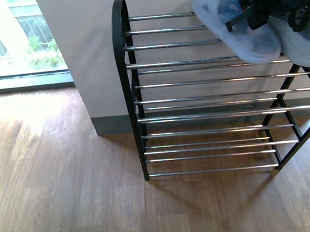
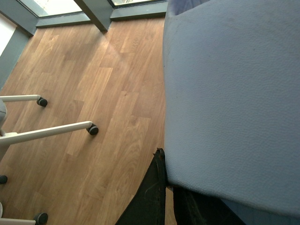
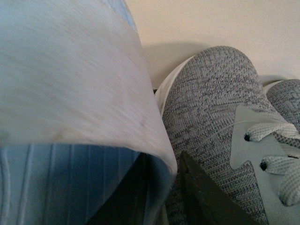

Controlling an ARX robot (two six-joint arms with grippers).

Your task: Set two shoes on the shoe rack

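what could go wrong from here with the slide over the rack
1. The slide hangs tilted over the top rods of the rack; let go like this, it may slip between rods or off the front.
2. A grey sneaker sits right beside it on the top tier, so lowering could bump it.
3. The right gripper seems to pinch only the strap, a grip that may twist.

Legible text, labels, brands, numbers, signs: none. No readable marking shows on any item in any of the three views.
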